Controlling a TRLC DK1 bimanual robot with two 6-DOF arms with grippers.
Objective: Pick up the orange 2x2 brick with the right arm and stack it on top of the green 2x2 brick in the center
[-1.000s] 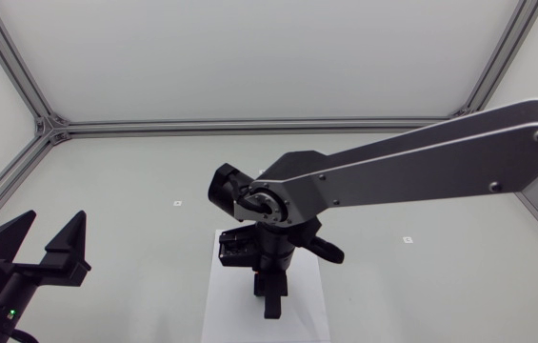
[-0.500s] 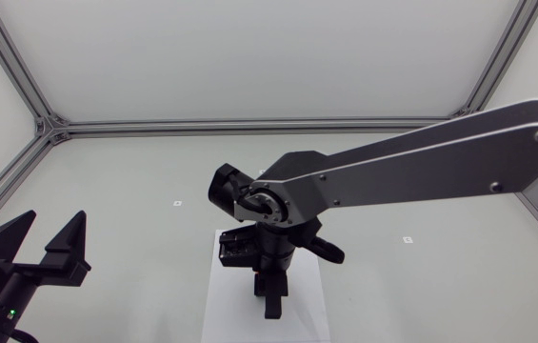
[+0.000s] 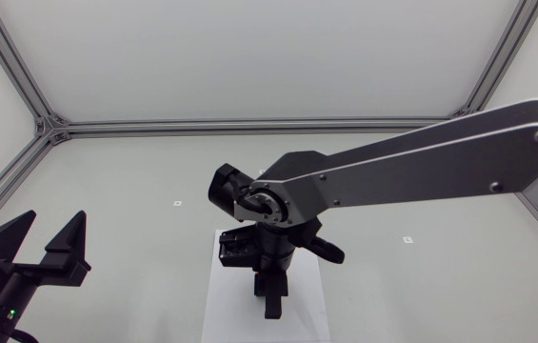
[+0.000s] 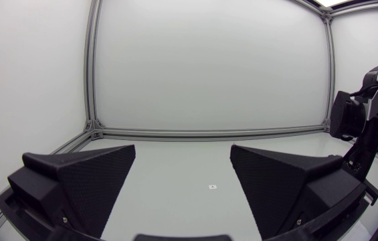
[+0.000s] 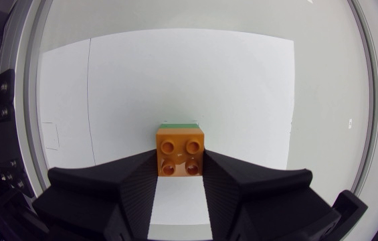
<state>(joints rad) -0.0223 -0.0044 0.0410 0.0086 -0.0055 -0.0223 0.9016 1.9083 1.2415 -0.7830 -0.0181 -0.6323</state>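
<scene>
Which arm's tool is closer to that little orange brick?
Right. The right tool grips the orange brick from both sides; the left tool sits open, far off to the side.

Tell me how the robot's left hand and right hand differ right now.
The left hand is open and empty; the right hand is shut on the orange brick. The left hand is off at the left side; the right hand points down over the white sheet in the middle. Both are matte black.
</scene>
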